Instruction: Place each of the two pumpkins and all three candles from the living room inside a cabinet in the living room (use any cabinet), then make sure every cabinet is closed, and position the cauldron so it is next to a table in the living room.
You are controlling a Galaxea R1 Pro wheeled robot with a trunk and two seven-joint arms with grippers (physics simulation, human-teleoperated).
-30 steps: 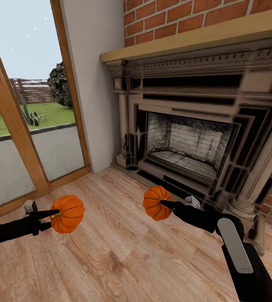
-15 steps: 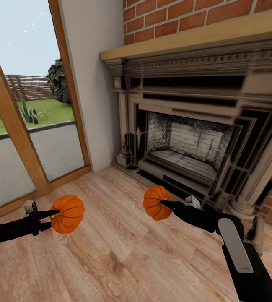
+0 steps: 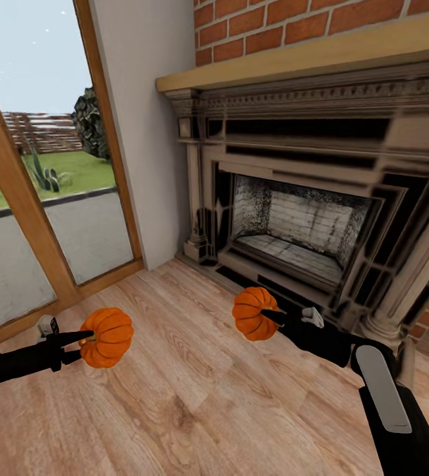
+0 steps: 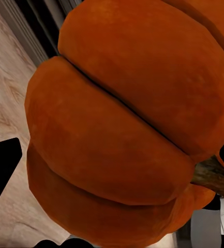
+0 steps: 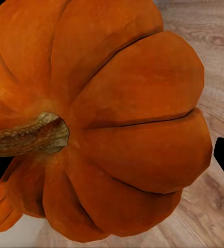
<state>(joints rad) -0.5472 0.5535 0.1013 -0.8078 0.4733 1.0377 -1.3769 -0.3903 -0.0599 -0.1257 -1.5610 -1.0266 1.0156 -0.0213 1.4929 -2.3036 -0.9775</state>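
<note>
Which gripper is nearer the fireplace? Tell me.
Right. The right gripper, shut on a pumpkin, hangs just in front of the fireplace hearth; the left gripper, holding the other pumpkin, hangs nearer the glass door.

Fireplace (image 3: 293,218) cropped at right edge

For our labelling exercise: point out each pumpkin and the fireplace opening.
left-hand pumpkin (image 3: 110,336), head view, ribbed side
right-hand pumpkin (image 3: 254,313), head view, ribbed side
fireplace opening (image 3: 300,228), head view, brick back wall
</note>
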